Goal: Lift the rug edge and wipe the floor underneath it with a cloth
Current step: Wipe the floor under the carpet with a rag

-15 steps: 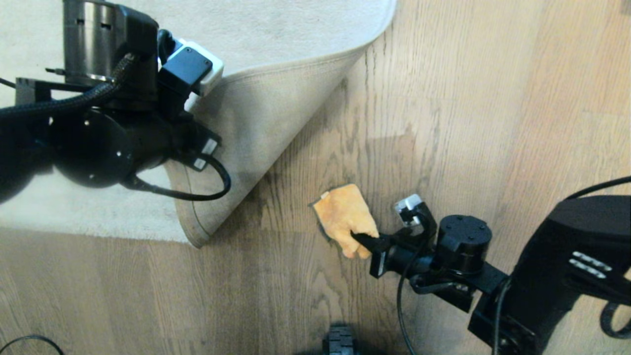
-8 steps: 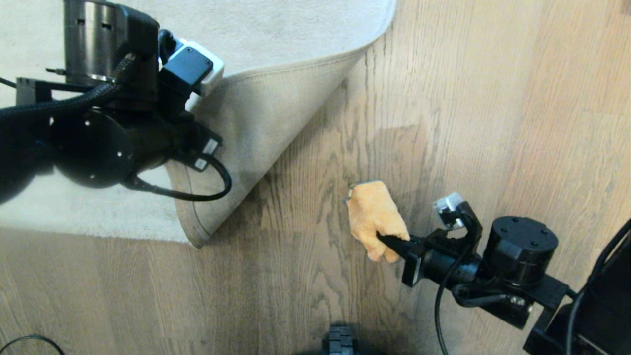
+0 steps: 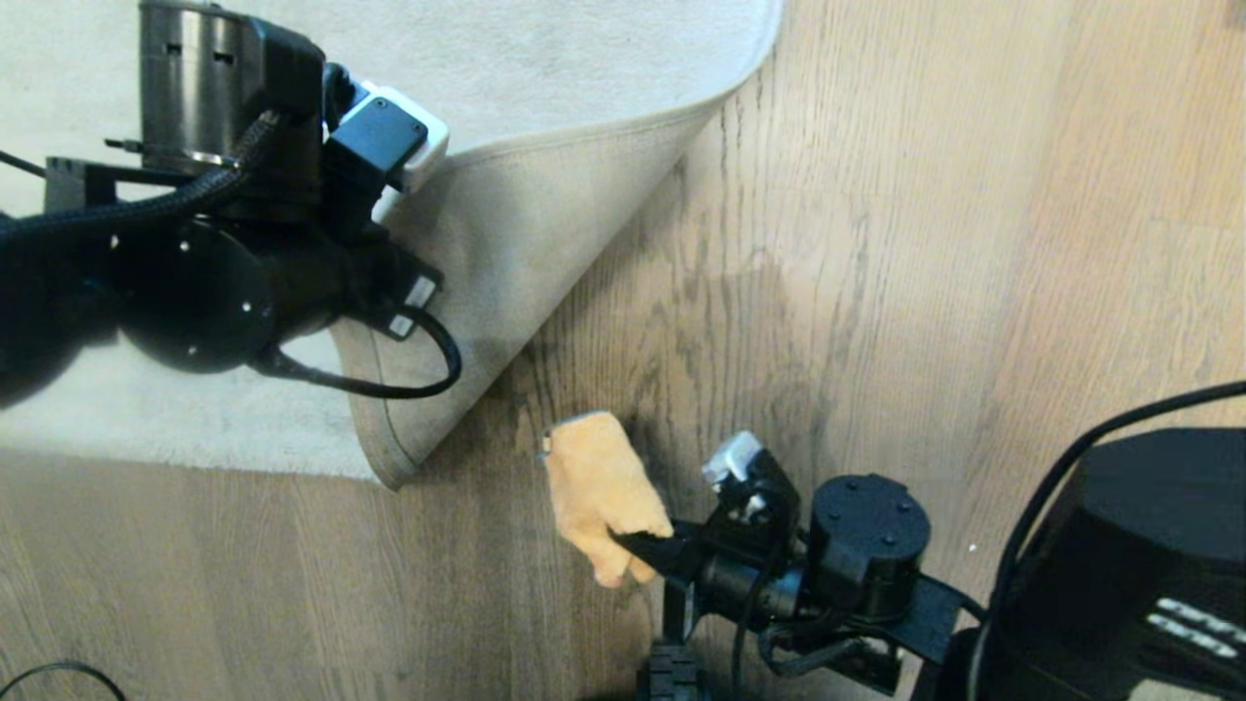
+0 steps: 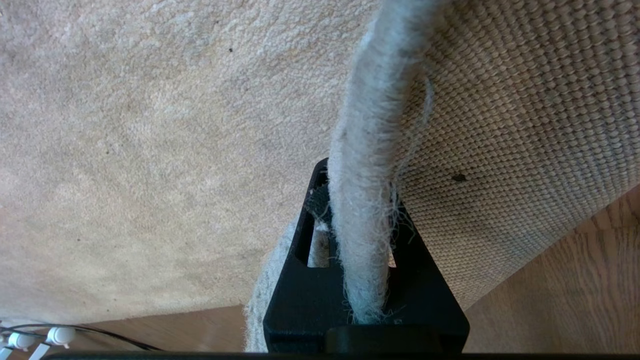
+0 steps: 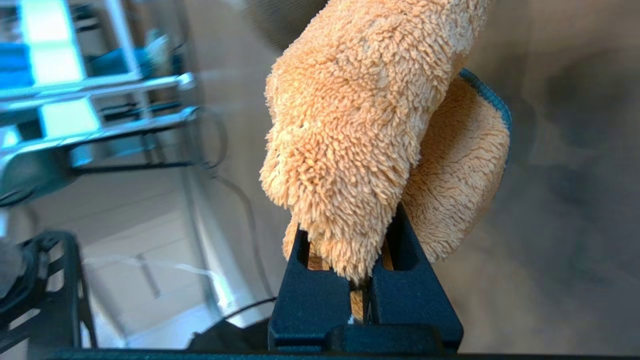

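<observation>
On the left of my head view, the left gripper (image 4: 367,280) has its jaws clamped tight on the rug edge (image 4: 372,165), and the left wrist view shows the fuzzy grey border running straight down between the two black fingers (image 4: 300,295). That corner of the rug is lifted and folded back, so its beige woven backing (image 3: 506,234) faces up and slopes down to a point resting on the floor (image 3: 876,243). Pale pile of the rest of the rug (image 3: 545,58) lies flat beyond and beside the fold.

Low in the middle of my head view, the right gripper (image 3: 647,547) has its jaws closed on the cloth (image 3: 599,492), pinching the orange-tan rag at its near end. From the right wrist view I see the cloth (image 5: 360,130) bunched up in front of the fingers, with a strip of dark grey edging along one side. It shows against the bare wood planks just beside the folded-back corner, apart from the rug, over the darker, streaked patch of boards that the lifted corner has uncovered. I cannot tell how firmly it presses down, if at all.

A black cable (image 3: 58,677) loops at the lower left corner.
</observation>
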